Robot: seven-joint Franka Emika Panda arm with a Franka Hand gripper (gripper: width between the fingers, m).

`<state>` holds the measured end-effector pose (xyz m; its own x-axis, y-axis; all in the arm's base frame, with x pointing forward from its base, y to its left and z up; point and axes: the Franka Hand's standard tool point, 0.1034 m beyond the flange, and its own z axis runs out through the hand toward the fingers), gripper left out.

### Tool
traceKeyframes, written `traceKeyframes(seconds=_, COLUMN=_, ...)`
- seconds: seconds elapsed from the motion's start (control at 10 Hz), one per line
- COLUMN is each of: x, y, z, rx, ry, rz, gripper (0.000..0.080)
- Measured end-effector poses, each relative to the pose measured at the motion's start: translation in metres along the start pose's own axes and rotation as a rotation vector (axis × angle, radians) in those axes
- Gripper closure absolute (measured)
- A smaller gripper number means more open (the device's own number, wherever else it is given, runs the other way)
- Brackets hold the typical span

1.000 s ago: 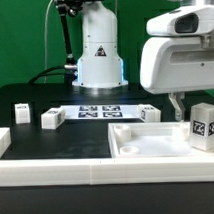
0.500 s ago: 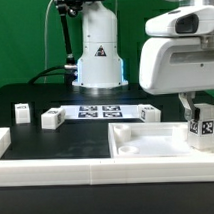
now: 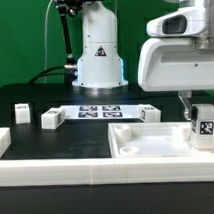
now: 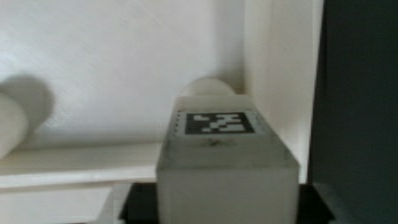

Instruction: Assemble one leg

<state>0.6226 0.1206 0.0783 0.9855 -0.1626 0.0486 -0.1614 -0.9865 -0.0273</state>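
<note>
My gripper [image 3: 200,120] is shut on a leg [image 3: 206,130], a small white post with a black-and-white tag facing the camera. It holds the leg roughly upright over the near right corner of the large white panel [image 3: 146,144], low against it. I cannot tell whether the leg touches the panel. In the wrist view the leg [image 4: 228,150] fills the middle with its tag on top. Dark fingers [image 4: 146,205] flank its upper end, and the white panel [image 4: 107,60] lies behind it.
Three more legs lie on the black table: one [image 3: 21,112], one [image 3: 52,118] and one [image 3: 148,113]. The marker board [image 3: 100,111] lies before the robot base [image 3: 99,55]. A white rim [image 3: 87,174] runs along the front and left.
The held leg has stayed nearly upright over the panel corner. Nothing else has moved.
</note>
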Motion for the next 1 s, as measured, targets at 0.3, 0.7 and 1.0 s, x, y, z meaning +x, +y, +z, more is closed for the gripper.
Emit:
traceKeyframes(seconds=0.3, x=0.0003, y=0.0017, z=0.0011, rx=0.005, ry=0.003, rz=0.364, gripper=0.0509)
traceKeyframes(seconds=0.7, x=-0.0013, y=0.0018, z=0.0014, rx=-0.004, ry=-0.001, rz=0.814, gripper=0.0509)
traceKeyframes(seconds=1.0, x=-0.0013, y=0.0013, z=0.0013, rx=-0.002, ry=-0.002, rz=0.813, gripper=0.0434)
